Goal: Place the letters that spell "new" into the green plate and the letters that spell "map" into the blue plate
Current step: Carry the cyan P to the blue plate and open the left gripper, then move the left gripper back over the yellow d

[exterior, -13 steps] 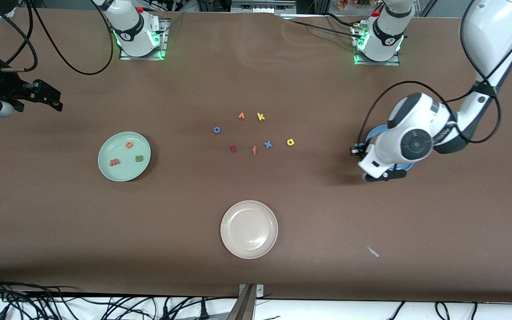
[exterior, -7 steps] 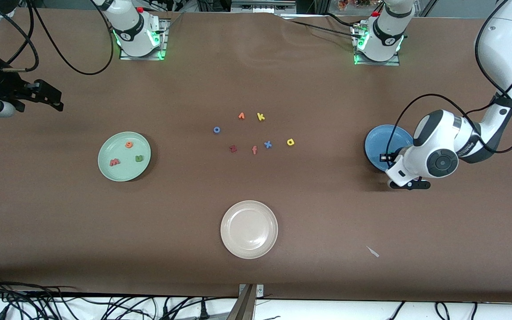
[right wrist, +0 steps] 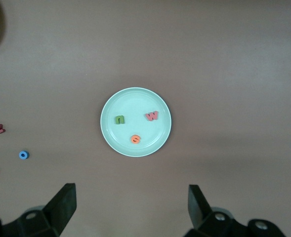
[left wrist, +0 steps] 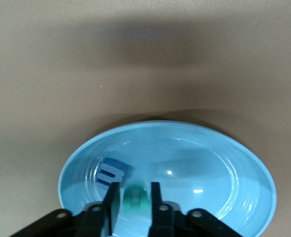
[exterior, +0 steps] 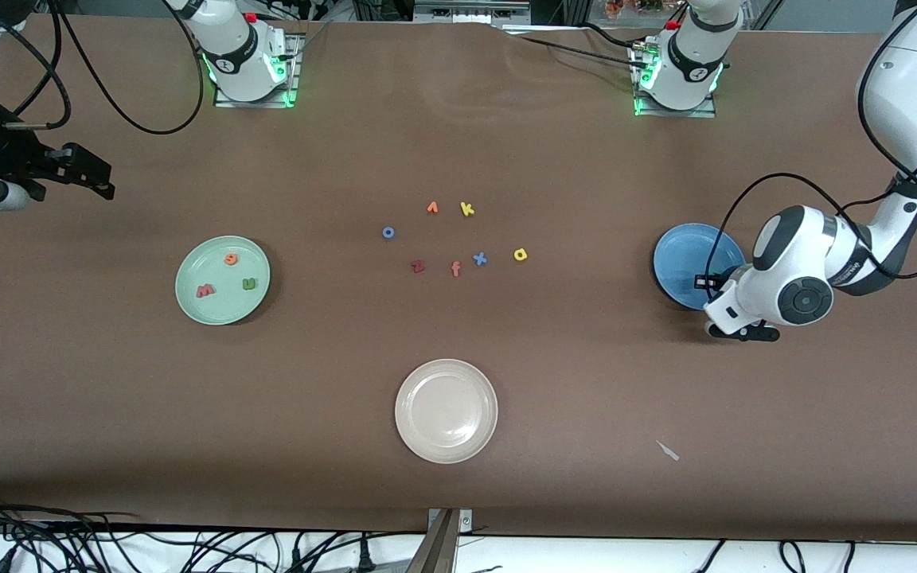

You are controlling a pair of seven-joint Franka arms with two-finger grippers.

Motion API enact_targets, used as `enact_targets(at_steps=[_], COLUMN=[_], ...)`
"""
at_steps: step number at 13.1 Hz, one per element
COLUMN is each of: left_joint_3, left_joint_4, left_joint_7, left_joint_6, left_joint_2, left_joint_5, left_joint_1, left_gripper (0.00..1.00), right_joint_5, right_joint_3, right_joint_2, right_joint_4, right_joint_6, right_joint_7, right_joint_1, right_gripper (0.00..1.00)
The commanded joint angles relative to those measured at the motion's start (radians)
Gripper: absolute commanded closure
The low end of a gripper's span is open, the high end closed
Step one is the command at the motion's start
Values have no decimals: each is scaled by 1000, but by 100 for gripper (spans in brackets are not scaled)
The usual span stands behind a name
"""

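Note:
The green plate (exterior: 222,306) (right wrist: 135,101) holds the olive n (exterior: 248,283) (right wrist: 120,119), the salmon w (exterior: 205,291) (right wrist: 151,116) and the orange e (exterior: 231,259) (right wrist: 135,139). The blue plate (exterior: 681,259) (left wrist: 204,158) holds the light blue m (left wrist: 111,172). My left gripper (exterior: 713,298) (left wrist: 135,184) hangs low over this plate's rim, open a little, and the teal-green p (left wrist: 135,196) shows blurred between its fingers with a gap on each side. The yellow a (exterior: 520,255) lies on the table. My right gripper (exterior: 96,175) (right wrist: 130,207) waits open and empty.
Loose letters lie mid-table: yellow k (exterior: 467,209), blue x (exterior: 479,259), orange-red f (exterior: 455,269), dark red z (exterior: 417,267), a blue ring (exterior: 388,232), an orange piece (exterior: 432,208). A cream-white plate (exterior: 446,450) sits nearer the front camera.
My left arm has drawn back toward its end of the table, uncovering most of the blue plate, and its fingers have parted slightly. The right arm has not moved.

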Motion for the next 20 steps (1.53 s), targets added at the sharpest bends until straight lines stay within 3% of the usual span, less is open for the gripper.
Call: enact_targets(at_steps=[1, 3, 6, 10, 17, 20], left_joint_3=[-14, -49, -157, -290, -244, -85], left_joint_4=[15, 46, 113, 139, 139, 141], left_joint_7=[14, 5, -33, -301, -660, -708], left_joint_6=[-9, -17, -118, -131, 110, 191], left_joint_2=[-9, -29, -55, -54, 29, 41], left_joint_5=[17, 2, -96, -161, -162, -165], left_joint_1=[2, -8, -8, -56, -326, -495], left_gripper=[0, 0, 0, 0, 0, 0], right_joint_5=[1, -5, 3, 4, 3, 6], right_joint_3=[6, 8, 9, 11, 9, -26], right_joint_2=[33, 42, 60, 62, 60, 47], right_joint_4=[28, 28, 28, 25, 14, 20], right_joint_6=[8, 32, 70, 68, 75, 71], right_joint_7=[4, 4, 4, 2, 4, 4], right_joint_1=[-6, -3, -2, 26, 75, 72], right_gripper=[0, 0, 0, 0, 0, 0])
